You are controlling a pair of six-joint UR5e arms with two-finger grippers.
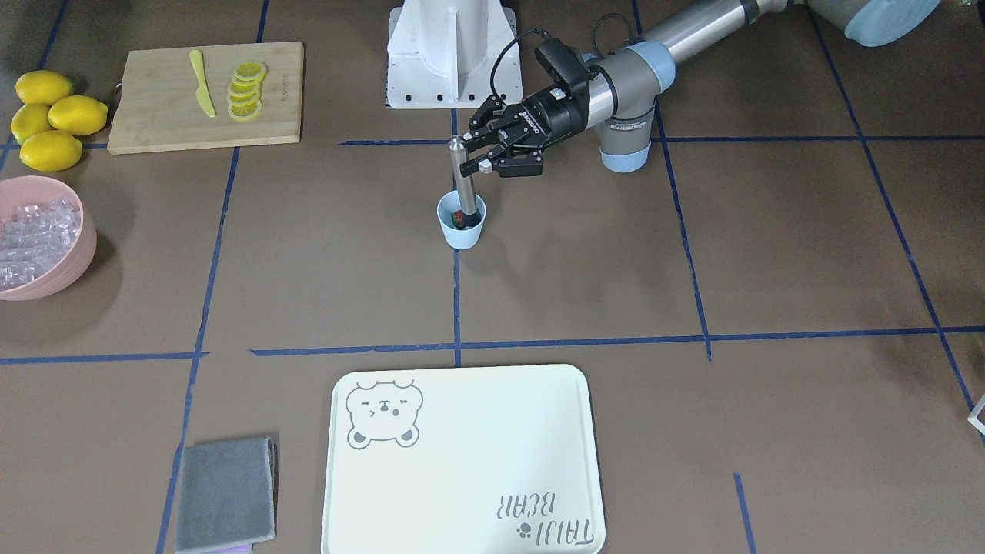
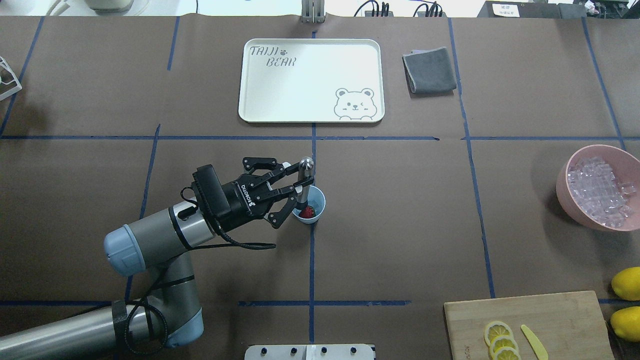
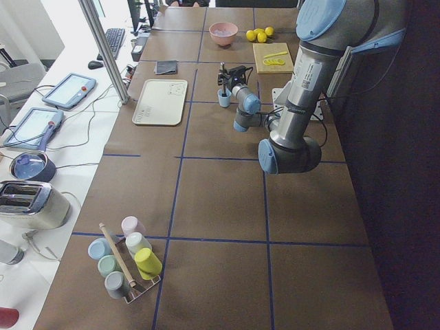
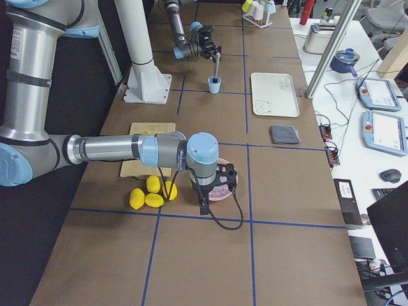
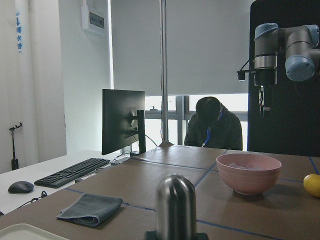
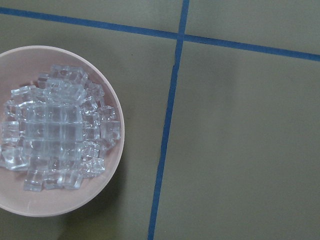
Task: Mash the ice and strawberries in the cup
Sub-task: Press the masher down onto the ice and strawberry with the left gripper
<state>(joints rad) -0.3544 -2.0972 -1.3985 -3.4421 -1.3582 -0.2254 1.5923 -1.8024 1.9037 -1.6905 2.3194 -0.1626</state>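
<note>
The pale blue cup [image 1: 462, 227] stands at the table's middle, also in the overhead view [image 2: 316, 200]. One red strawberry [image 2: 307, 212] lies in it [image 1: 460, 220]. My left gripper [image 1: 475, 154] is shut on an upright metal muddler [image 1: 459, 173] whose lower end is in the cup; its rounded top shows in the left wrist view [image 5: 175, 202]. The ice [image 6: 55, 135] fills a pink bowl [image 1: 81, 261] far from the cup. I see no ice in the cup. My right gripper [image 4: 213, 185] hangs over that bowl; it is open.
A cream tray [image 1: 462, 462] and a grey cloth [image 1: 225, 492] lie on the operators' side. A cutting board [image 1: 154, 100] holds lemon slices [image 1: 248, 91] and a yellow knife [image 1: 202, 83]. Whole lemons [image 1: 54, 115] lie beside it. A cup rack [image 3: 127, 265] stands at the far left end.
</note>
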